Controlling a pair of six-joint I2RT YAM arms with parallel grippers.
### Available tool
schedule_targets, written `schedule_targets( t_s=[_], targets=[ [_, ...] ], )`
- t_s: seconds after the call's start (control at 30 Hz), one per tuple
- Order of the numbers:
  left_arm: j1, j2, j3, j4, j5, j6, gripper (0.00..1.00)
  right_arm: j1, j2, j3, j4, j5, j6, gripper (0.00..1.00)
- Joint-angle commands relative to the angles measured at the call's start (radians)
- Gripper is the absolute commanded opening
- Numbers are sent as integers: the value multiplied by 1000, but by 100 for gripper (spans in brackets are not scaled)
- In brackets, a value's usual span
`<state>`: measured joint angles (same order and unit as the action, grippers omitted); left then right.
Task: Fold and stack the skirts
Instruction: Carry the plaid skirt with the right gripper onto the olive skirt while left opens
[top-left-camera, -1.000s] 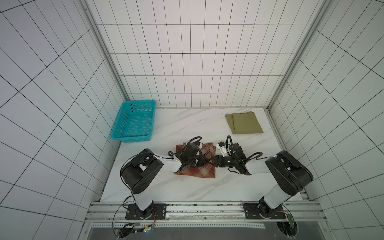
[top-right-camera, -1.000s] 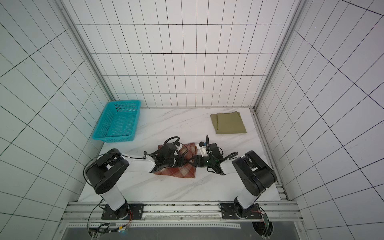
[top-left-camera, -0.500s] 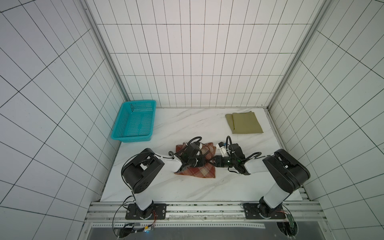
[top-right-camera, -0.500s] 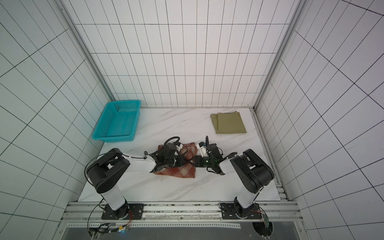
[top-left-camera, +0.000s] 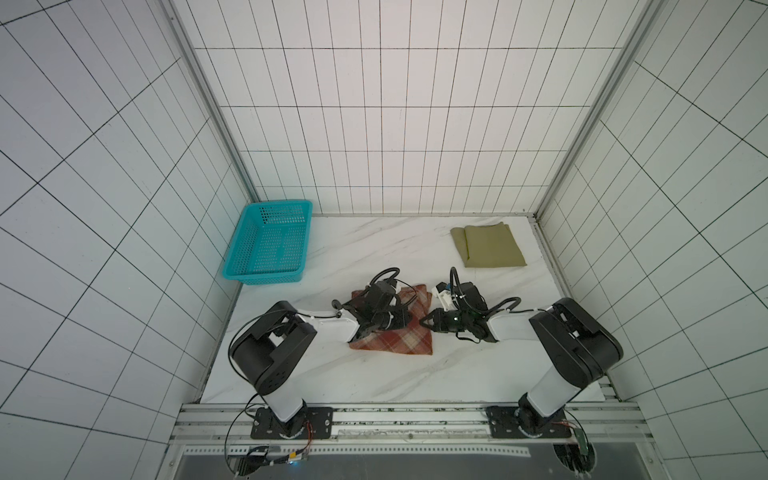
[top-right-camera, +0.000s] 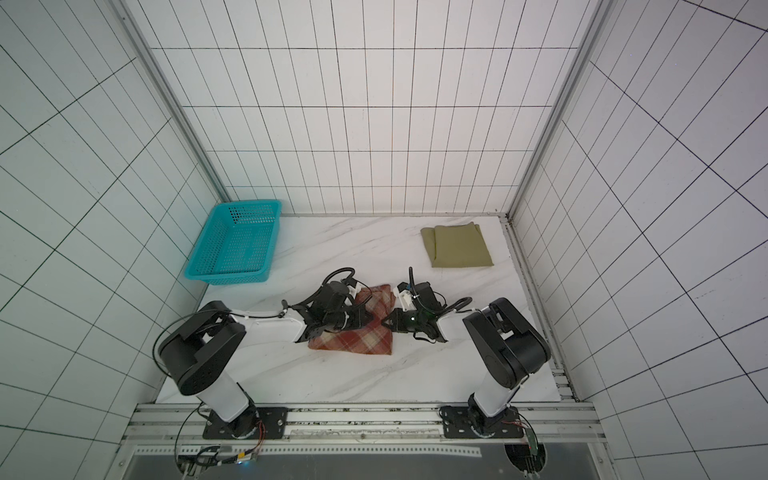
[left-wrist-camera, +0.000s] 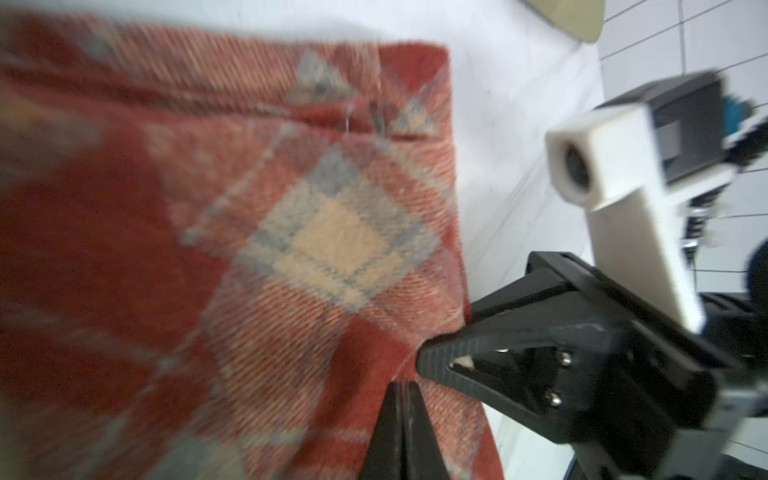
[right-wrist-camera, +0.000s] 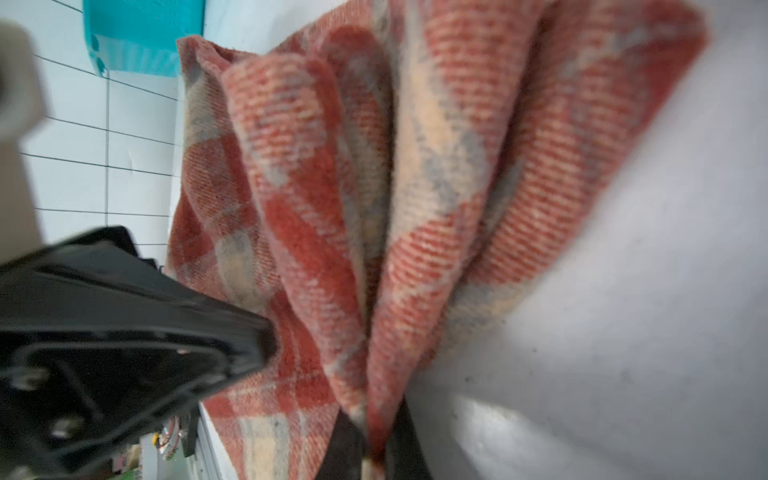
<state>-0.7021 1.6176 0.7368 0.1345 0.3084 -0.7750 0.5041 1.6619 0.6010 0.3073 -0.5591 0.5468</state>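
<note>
Scene: In both top views we see a white marble table (top-left-camera: 374, 249) inside tiled walls, with two arms reaching in from the bottom edge of the frame.
Plaid skirt: The plaid skirt (top-left-camera: 395, 343) (top-right-camera: 353, 343) lies a little below the centre of the frame, between the two arms. Its near part is flat and its far part is bunched.
Olive skirt: The olive skirt (top-left-camera: 490, 245) (top-right-camera: 457, 247) lies folded flat to the right of centre, at the table's far right corner. It is well apart from the plaid skirt.
Basket: A teal basket (top-left-camera: 266, 276) stands left of centre, at the table's far left edge.
Left gripper: The left gripper (top-left-camera: 405, 321) (left-wrist-camera: 401, 399) is moving up just over the plaid skirt near its right edge. Its jaws are pressed together. In the left wrist view we see that they nip no cloth.
Right gripper: The right gripper (top-left-camera: 424, 323) (right-wrist-camera: 374, 419) meets the skirt's right edge, just beside the left gripper. In the right wrist view we see its jaws closed on a gathered bunch of plaid folds.
</note>
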Motion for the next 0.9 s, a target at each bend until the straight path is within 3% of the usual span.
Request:
schedule_targets(
  t_s=[0.0, 0.2, 0.37, 0.87],
  targets=[
    [68, -106, -7, -45, 3, 20, 0, -24, -23, 160, -295, 78, -146, 0],
    [185, -259, -59, -131, 10, 72, 0, -54, -55, 308, -485, 190, -277, 0],
    [250, -326, -95, -152, 25, 89, 0, -102, -20, 450, -609, 193, -373, 0],
    [262, -320, -74, -189, 51, 122, 0, -310, 170, 873, -877, 67, -606, 0]
  ],
)
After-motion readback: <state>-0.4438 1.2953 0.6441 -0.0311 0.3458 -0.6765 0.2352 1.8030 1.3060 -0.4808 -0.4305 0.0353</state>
